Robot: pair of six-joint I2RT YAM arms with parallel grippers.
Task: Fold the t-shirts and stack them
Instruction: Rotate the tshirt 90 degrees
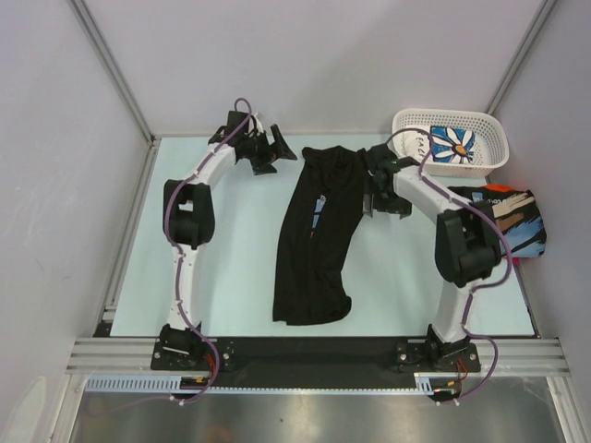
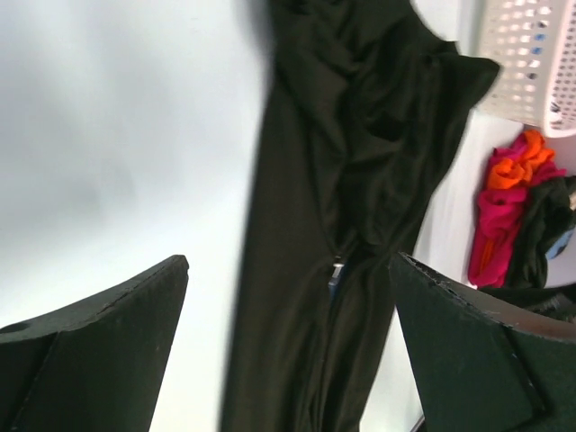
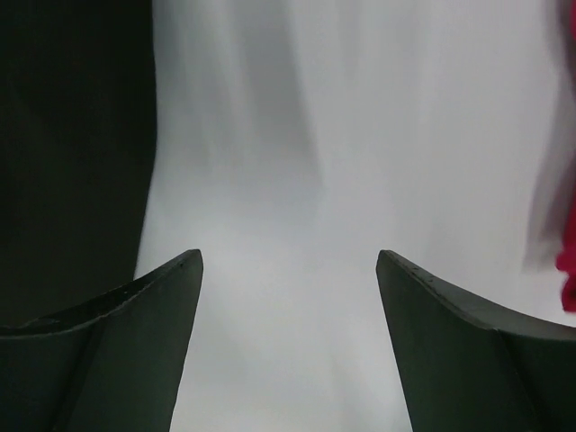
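Black shirt (image 1: 314, 235): we log it lying lengthwise mid-bench (image 1: 231, 277), bunched at the far end. Daisy shirt (image 1: 456, 140) in basket (image 1: 471, 167); printed pile (image 1: 517, 226) far right. Left claw (image 2: 288, 259) and right claw (image 3: 288, 256) both released, empty.

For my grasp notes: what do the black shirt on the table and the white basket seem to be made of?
The black shirt looks like soft, matte cloth, perhaps a knit: it lies limp, with folds and wrinkles and no shine. The white basket looks like stiff moulded plastic: its lattice walls have regular holes and keep their shape.
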